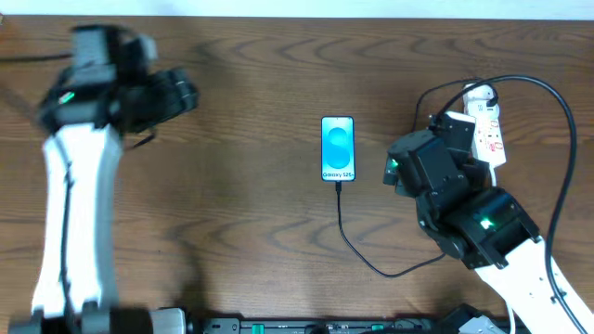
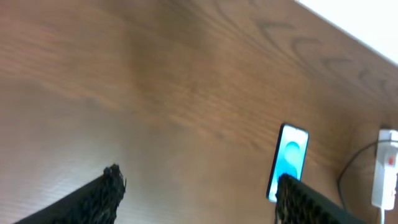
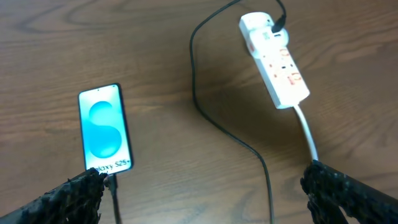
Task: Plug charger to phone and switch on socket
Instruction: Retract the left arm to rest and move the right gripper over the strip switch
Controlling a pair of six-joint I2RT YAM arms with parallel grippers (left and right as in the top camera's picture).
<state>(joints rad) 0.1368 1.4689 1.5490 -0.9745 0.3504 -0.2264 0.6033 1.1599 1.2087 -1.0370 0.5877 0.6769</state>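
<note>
The phone lies flat mid-table with its blue screen lit; it also shows in the right wrist view and the left wrist view. The charger cable meets the phone's near end, its plug tip against the phone's bottom edge. The cable loops right and back to the white socket strip, seen too in the right wrist view. My right gripper is open and empty, above the table between phone and socket. My left gripper is open and empty, raised at the far left.
The socket's white cord runs toward my right gripper's finger. The black cable arcs wide around the right arm. The table's front edge carries a dark rail. A pale wall edge shows at the back.
</note>
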